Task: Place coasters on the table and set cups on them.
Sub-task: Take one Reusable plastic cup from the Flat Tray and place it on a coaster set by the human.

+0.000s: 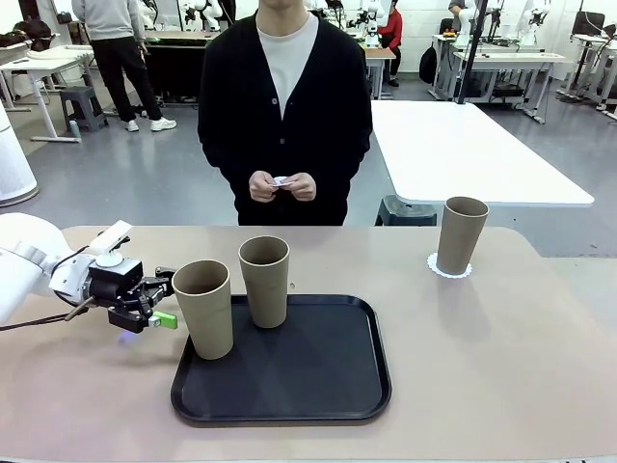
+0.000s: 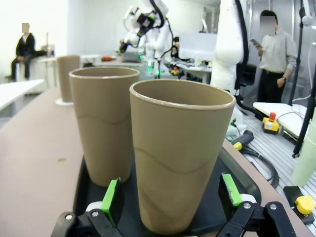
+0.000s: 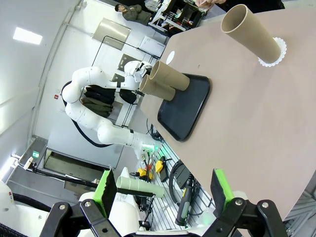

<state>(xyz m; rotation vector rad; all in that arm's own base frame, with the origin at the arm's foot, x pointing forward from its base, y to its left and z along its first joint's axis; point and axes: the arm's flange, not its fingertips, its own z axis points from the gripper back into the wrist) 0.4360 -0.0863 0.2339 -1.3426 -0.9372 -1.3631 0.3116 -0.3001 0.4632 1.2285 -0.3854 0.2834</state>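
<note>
Two tan cups stand on the black tray (image 1: pixel 289 386): a left cup (image 1: pixel 204 311) and a cup behind it (image 1: pixel 264 280). My left gripper (image 1: pixel 164 300) is open, level with the left cup's side. In the left wrist view that cup (image 2: pixel 180 148) stands close ahead between the green pads (image 2: pixel 112 199), untouched, with the other cup (image 2: pixel 103 128) behind. The last cup (image 1: pixel 461 234) stands on a white coaster (image 1: pixel 450 269) on the table (image 1: pixel 501 367) at the right. The person's hands hold a small white coaster (image 1: pixel 281 180). My right gripper (image 3: pixel 165 190) hangs open and holds nothing, high above the table.
The person stands at the table's far edge, in the middle. Behind them to the right is a white table (image 1: pixel 463 145). The right half of the tray is bare. In the right wrist view, the left arm (image 3: pixel 94 108) reaches the tray's cups (image 3: pixel 165 79).
</note>
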